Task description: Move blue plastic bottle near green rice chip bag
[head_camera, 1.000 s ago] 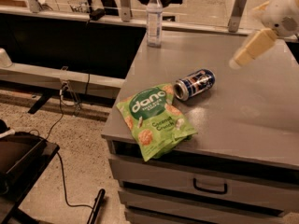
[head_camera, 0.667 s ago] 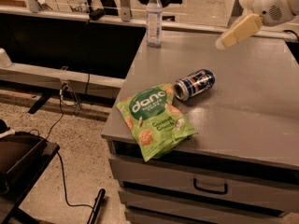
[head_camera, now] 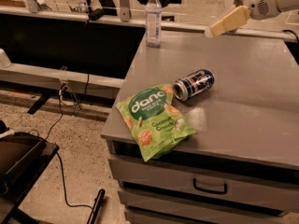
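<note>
The blue plastic bottle (head_camera: 153, 18), clear with a white cap and a pale label, stands upright at the far left corner of the grey cabinet top (head_camera: 252, 106). The green rice chip bag (head_camera: 154, 120) lies flat at the near left edge, partly hanging over the front. My gripper (head_camera: 227, 22) is above the far part of the top, to the right of the bottle and well apart from it, with nothing in it that I can see.
A blue-and-silver soda can (head_camera: 194, 84) lies on its side just right of the bag's top. The cabinet has drawers (head_camera: 210, 186) in front. Cables (head_camera: 60, 120) run over the floor at left, by a dark stand (head_camera: 18, 160).
My gripper has moved left and a little up, from the right edge of the view toward the bottle. The bottle, bag and can have not moved.
</note>
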Available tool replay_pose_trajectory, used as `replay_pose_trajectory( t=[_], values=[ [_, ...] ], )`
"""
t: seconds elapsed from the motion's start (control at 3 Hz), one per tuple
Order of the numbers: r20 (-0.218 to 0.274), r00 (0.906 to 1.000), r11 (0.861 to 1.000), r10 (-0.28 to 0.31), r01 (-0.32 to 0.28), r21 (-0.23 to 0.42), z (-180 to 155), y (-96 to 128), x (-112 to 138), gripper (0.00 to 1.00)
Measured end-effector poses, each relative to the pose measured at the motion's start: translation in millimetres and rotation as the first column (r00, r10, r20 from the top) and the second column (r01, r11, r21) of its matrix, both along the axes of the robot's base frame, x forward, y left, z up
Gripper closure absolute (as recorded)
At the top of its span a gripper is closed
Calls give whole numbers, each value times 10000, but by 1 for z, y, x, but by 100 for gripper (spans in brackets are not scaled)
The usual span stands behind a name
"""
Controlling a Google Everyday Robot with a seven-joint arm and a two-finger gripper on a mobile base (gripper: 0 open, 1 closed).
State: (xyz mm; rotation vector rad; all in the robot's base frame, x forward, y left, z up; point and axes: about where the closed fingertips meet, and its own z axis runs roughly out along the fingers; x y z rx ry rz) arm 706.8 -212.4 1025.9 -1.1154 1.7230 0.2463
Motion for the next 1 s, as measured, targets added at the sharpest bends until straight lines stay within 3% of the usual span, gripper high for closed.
replay_pose_trajectory(
  t=[0.33, 0.67, 1.0],
  values=[
    [153, 9997, 9977, 175, -185, 650, -5, 18, 18, 0],
    [398, 9992, 9846, -69, -2, 1750, -9, 43, 42, 0],
    [543, 9952, 9652, -812, 649, 2535, -10, 65, 63, 0]
  ],
)
